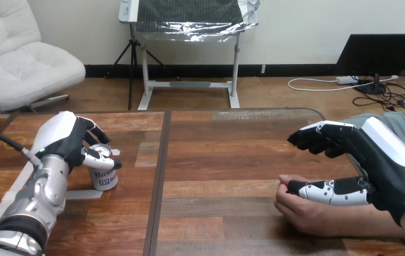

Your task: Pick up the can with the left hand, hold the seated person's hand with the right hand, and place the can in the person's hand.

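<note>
Wooden table [216, 160], joined boards, seam running down the middle. Left arm enters from the lower left edge; left hand [64, 136] is closed on the can [104, 178], with fingers wrapped over the far side of the rim and the thumb across the near side just below the top. The can stands upright on the table directly under and in front of that palm, its base beside a strip of pale tape [83, 194] that lies just inside the forearm. A wide stretch of bare boards separates the two hands. The person's hand [301, 210] lies on the table as a loose fist, under the right hand [376, 160] and reaching a little past its thumb tip. Right hand is spread: fingers [312, 140] bent forward and held well above the fist, with the thumb stretched low across the fist's top. Cannot tell if the thumb touches it. No finger is curled round the person's hand.
</note>
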Robot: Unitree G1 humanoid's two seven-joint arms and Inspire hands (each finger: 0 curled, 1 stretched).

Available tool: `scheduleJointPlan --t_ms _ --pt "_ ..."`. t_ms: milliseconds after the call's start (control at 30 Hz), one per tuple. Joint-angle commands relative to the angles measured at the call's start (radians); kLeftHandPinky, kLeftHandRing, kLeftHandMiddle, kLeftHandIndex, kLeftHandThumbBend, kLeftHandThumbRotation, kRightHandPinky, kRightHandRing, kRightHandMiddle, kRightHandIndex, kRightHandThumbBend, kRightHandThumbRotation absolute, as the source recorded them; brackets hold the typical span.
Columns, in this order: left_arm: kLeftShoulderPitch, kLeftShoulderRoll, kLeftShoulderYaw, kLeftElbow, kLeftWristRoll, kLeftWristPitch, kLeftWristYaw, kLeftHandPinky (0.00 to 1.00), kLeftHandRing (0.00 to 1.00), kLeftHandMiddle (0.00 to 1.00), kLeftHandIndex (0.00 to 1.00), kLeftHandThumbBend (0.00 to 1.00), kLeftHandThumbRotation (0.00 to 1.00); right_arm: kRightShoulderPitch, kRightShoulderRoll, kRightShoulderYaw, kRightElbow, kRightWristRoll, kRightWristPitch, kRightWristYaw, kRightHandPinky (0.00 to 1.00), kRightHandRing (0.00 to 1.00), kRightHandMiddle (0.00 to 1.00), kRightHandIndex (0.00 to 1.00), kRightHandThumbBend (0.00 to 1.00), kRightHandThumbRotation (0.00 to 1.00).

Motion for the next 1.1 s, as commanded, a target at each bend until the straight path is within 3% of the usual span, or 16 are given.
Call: scheduleJointPlan --t_ms 0,667,1067 --pt "-0.045 -0.002 -0.009 -0.042 0.008 -0.022 0.014 0.4 0.47 0.53 0.54 0.68 0.0 -0.058 -0.021 -0.011 -0.022 -0.005 -0.006 -0.004 0.76 0.76 0.74 0.71 0.65 0.0" --pt "-0.044 -0.003 -0.004 -0.041 0.005 -0.02 0.003 0.39 0.47 0.53 0.54 0.67 0.0 -0.058 -0.021 -0.011 -0.026 -0.008 0.0 -0.003 0.76 0.76 0.74 0.71 0.65 0.0" --pt "-0.05 0.004 -0.021 -0.036 0.023 -0.014 -0.022 0.37 0.43 0.49 0.52 0.7 0.0 -0.058 -0.026 -0.006 -0.023 -0.019 -0.008 -0.004 0.76 0.75 0.73 0.71 0.66 0.0"
